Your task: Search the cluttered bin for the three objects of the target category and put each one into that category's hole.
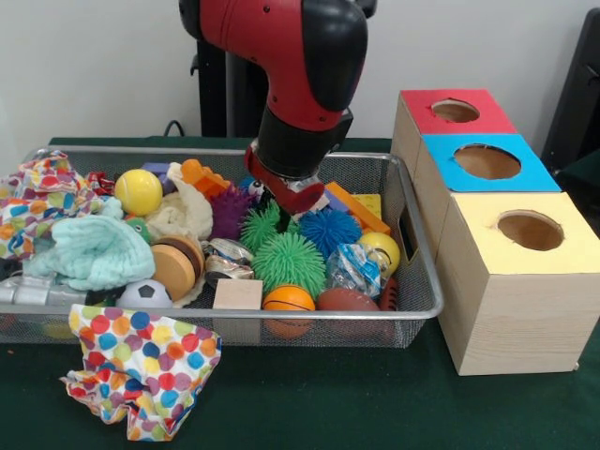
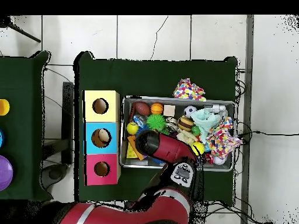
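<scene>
The jaws (image 1: 284,208) sit buried among the toys in the wire bin (image 1: 427,281), hidden under the red wrist, so I cannot tell how they stand. Just around them: a green spiky ball (image 1: 289,261), a blue spiky ball (image 1: 329,229), a purple one (image 1: 231,212). Three boxes stand beside the bin on the green counter (image 1: 375,403): yellow hole (image 1: 530,230), blue hole (image 1: 487,161), red hole (image 1: 455,111).
</scene>
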Motion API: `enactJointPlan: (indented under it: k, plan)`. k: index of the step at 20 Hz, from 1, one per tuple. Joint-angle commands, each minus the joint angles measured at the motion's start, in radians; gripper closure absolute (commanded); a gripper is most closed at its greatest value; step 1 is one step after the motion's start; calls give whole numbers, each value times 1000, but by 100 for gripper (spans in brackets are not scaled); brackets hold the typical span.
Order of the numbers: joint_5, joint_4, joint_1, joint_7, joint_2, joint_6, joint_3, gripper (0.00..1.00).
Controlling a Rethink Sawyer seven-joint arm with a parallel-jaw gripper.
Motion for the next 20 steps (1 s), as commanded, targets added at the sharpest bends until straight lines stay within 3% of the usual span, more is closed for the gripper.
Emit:
enactJointPlan:
  k: [1,5,7,13,17,20]
  plan:
    - [42,69,-7,193,87,-19,75,100]
    - [36,76,7,182,54,-3,61,100]
    - [31,95,1,168,-4,18,63,100]
    - [-51,6,99,86,-222,296,-115,100]
    - [-107,-83,148,53,-248,393,-207,100]
    - [-152,-134,146,13,-253,420,-228,100]
